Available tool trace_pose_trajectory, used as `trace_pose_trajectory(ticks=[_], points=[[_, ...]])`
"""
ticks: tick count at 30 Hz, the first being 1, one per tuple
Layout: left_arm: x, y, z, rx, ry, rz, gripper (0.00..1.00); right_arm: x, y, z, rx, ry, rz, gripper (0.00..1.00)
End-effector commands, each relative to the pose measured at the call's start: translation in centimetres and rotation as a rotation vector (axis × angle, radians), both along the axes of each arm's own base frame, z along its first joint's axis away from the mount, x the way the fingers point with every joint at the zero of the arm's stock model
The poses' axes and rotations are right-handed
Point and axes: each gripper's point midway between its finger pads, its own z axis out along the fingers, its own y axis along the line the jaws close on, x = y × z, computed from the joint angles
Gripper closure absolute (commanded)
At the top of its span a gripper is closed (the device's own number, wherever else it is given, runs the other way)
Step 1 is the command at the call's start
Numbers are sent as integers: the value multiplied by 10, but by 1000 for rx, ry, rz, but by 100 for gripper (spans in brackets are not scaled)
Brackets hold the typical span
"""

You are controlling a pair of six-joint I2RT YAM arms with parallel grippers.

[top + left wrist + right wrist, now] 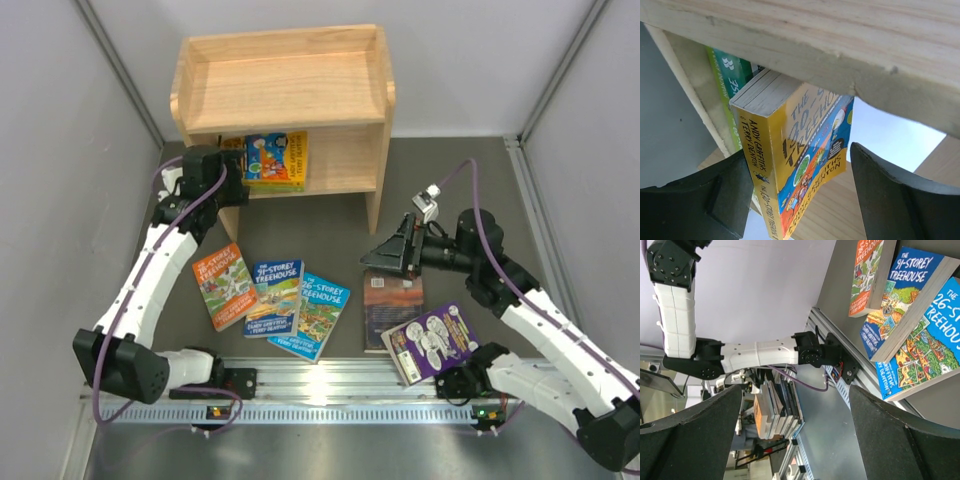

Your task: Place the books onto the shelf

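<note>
The light wooden shelf (285, 80) stands at the back of the table. In its lower tier a yellow and blue book (275, 158) leans beside a green one (732, 75). My left gripper (232, 168) reaches into that tier. It is open around the yellow book (805, 130): the spine is close to the left finger (705, 200), with a gap at the right finger. On the table lie an orange book (225, 285), two blue books (273, 297) (315, 315), a dark brown book (392, 310) and a purple one (432, 343). My right gripper (378, 255) hovers open and empty over the brown book.
The shelf's top board (840, 40) hangs just above the left fingers. A metal rail (330, 385) carries both arm bases along the near edge. Grey walls close in the left and right sides. The right wrist view looks sideways past the blue books (900, 295) at the left arm's base.
</note>
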Motion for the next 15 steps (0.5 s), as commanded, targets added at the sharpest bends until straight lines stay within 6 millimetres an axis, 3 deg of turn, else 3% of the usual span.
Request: trace_pose_trajectory(ticks=[1, 9, 15], points=[[20, 0, 37, -64, -106, 28, 22, 9, 0, 13, 31, -57, -14, 13], [30, 3, 42, -79, -112, 33, 22, 15, 1, 16, 27, -71, -2, 13], [12, 2, 41, -55, -93, -7, 19, 18, -6, 15, 28, -69, -19, 13]])
